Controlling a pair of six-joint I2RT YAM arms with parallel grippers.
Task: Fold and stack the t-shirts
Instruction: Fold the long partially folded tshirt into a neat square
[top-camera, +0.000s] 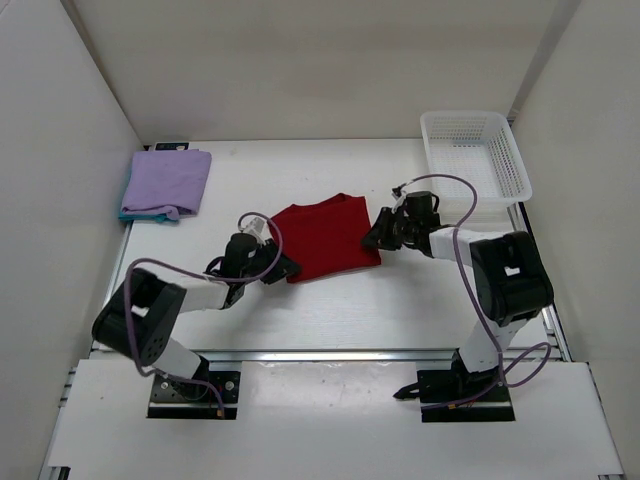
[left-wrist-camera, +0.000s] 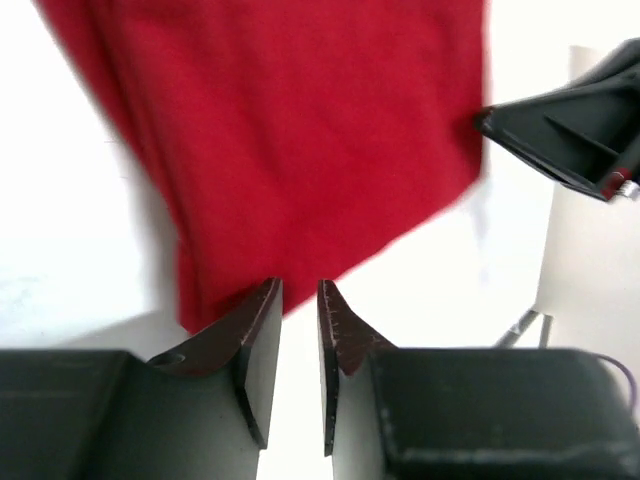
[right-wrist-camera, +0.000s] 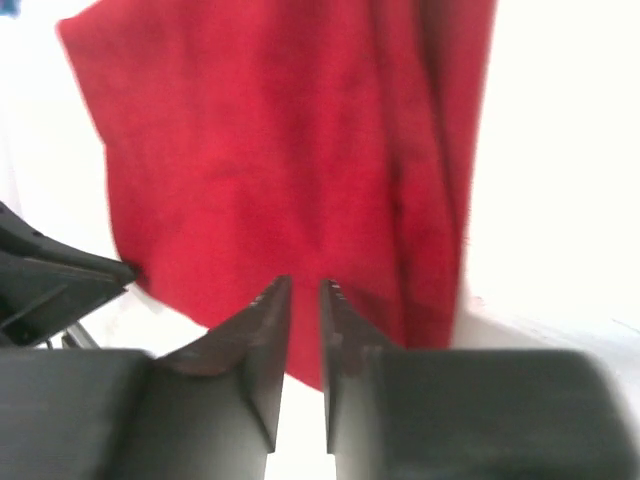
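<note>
Folding step: by the look of it, the red t-shirt (top-camera: 325, 240) is already a compact rectangle in the middle of the tabletop (top-camera: 330, 310). What is left seems to be squaring it and carrying it to the lilac t-shirt (top-camera: 165, 183).
Left tool (top-camera: 283, 267): sits at the red shirt's near-left corner. Its jaws are drawn almost together, bare tabletop shows through the thin slit, and nothing is gripped.
Right tool (top-camera: 377, 236): sits at the shirt's right edge with its jaws likewise almost together. Red cloth lies beneath the slit, but none looks pinched.
Doing it well: spread both tools wider before going in. Take every layer at an edge together, not only the top one. Lift both sides level with a gentle outward pull so the fold stays flat and does not slide apart.
Red fabric: soft, matte and limp knit. The right wrist view shows shallow lengthwise creases near one edge, and the borders are slightly uneven where layers double.
Lilac t-shirt: folded flat at the far left, well apart from the red one. A teal edge shows at its near side, perhaps a second garment.
Basket (top-camera: 475, 150): rigid white plastic lattice at the far right.
Tabletop surface: smooth and white, so cloth will likely slide on it easily.
</note>
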